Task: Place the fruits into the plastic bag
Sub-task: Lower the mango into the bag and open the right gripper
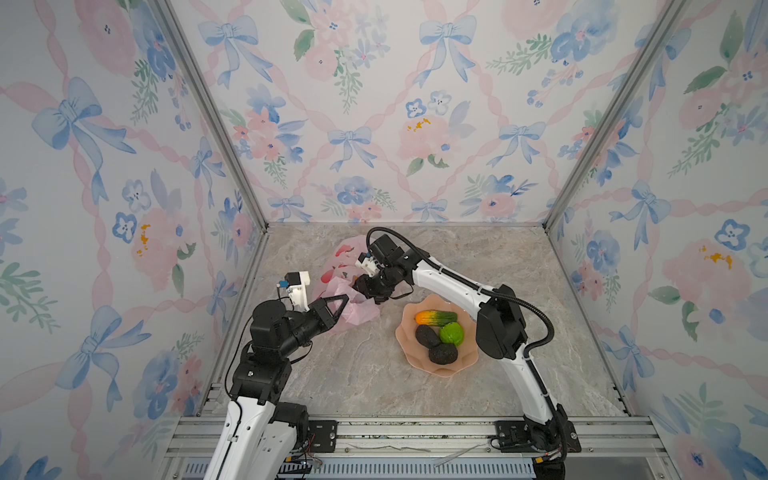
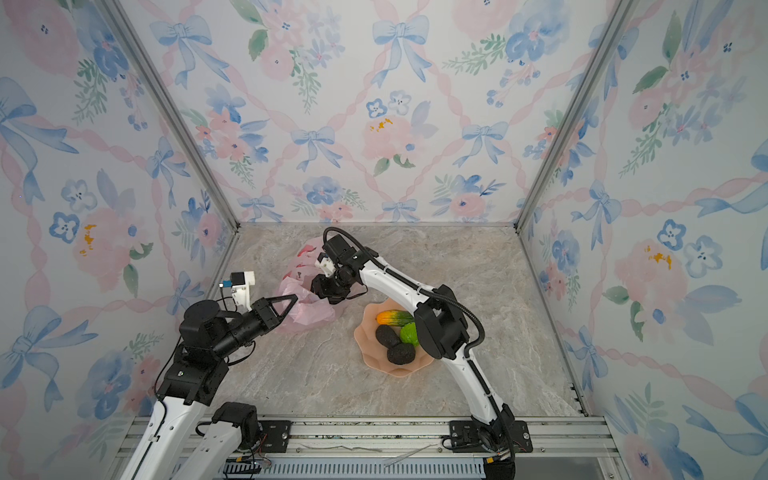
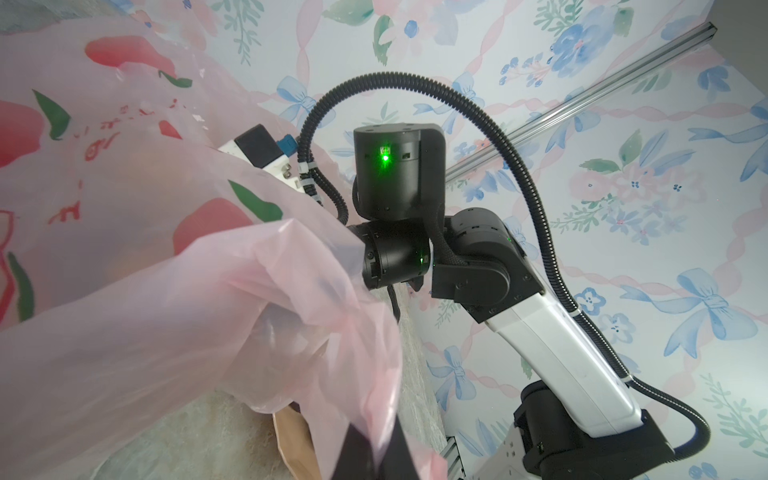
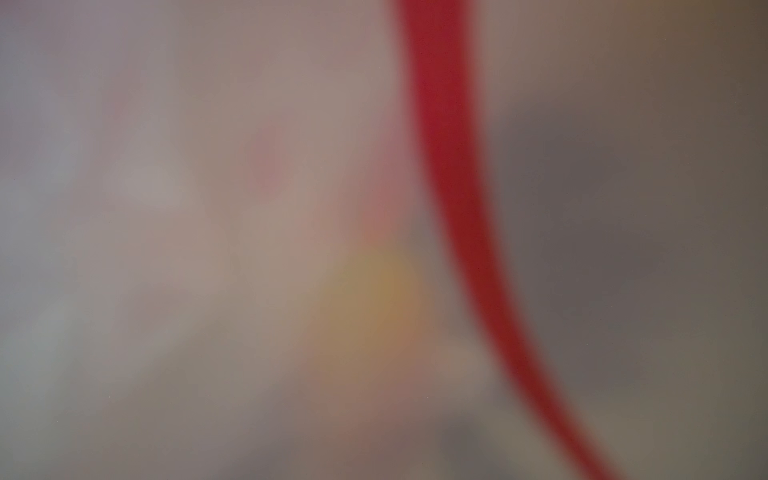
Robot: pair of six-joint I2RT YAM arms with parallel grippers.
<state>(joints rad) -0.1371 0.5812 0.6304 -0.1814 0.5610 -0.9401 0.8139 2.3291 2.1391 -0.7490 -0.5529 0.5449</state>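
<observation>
The pink translucent plastic bag (image 1: 347,257) lies at the back left of the marble table, its mouth lifted toward the front. My left gripper (image 1: 344,297) is shut on the bag's front rim, and the film is pinched between its black fingers (image 3: 365,457). My right gripper (image 1: 358,289) reaches into the bag's mouth, so its fingertips are hidden by film. The right wrist view is a blur of pink with a red stripe. An orange-green papaya (image 1: 435,318), a bumpy green fruit (image 1: 452,333) and two black avocados (image 1: 427,336) (image 1: 443,354) lie in the bowl.
The peach scalloped bowl (image 1: 463,365) stands right of centre, with the right arm's elbow (image 1: 498,324) over its right rim. Floral walls close in the left, back and right sides. An aluminium rail (image 1: 415,432) runs along the front edge.
</observation>
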